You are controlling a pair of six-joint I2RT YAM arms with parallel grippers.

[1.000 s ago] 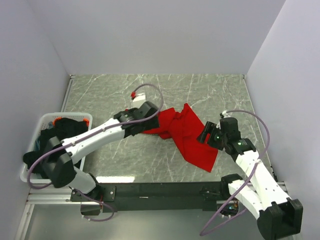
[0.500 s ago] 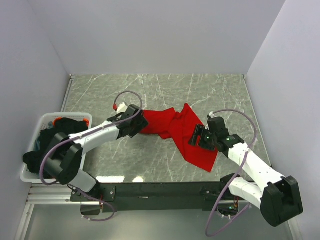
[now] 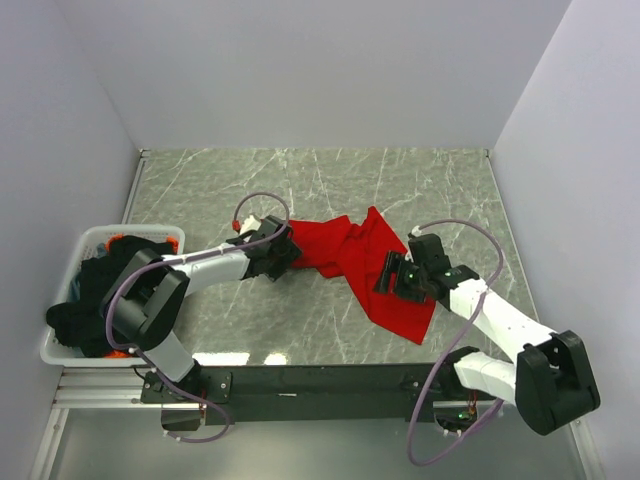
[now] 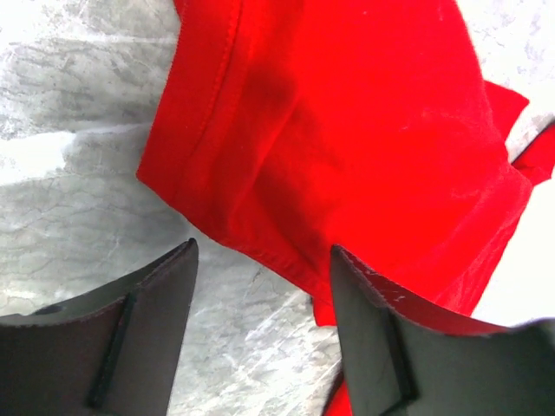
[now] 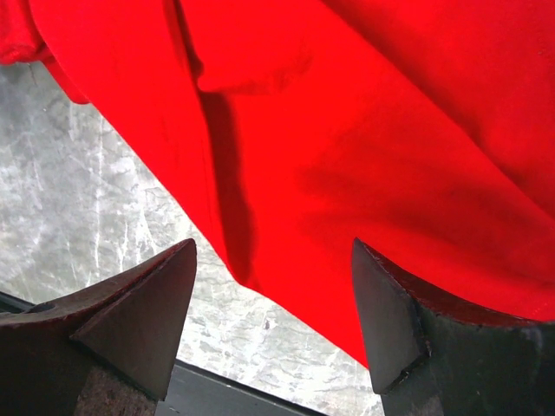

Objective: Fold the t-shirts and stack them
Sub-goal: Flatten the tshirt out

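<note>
The red t-shirt lies crumpled on the marble table, stretching from the middle down to the right. My left gripper is open at the shirt's left edge; in the left wrist view its jaws stand apart over the hemmed edge of the red cloth, gripping nothing. My right gripper is open over the shirt's lower right part; in the right wrist view the jaws straddle the red cloth's lower edge. Black shirts are piled in the basket at the left.
The white slotted basket stands at the table's left edge. White walls close the table at the back and both sides. Bare marble lies behind the shirt. A black rail runs along the near edge.
My left gripper has come down to the shirt's left edge. My right gripper has moved left and down onto the shirt's lower right part. The shirt has barely shifted.
</note>
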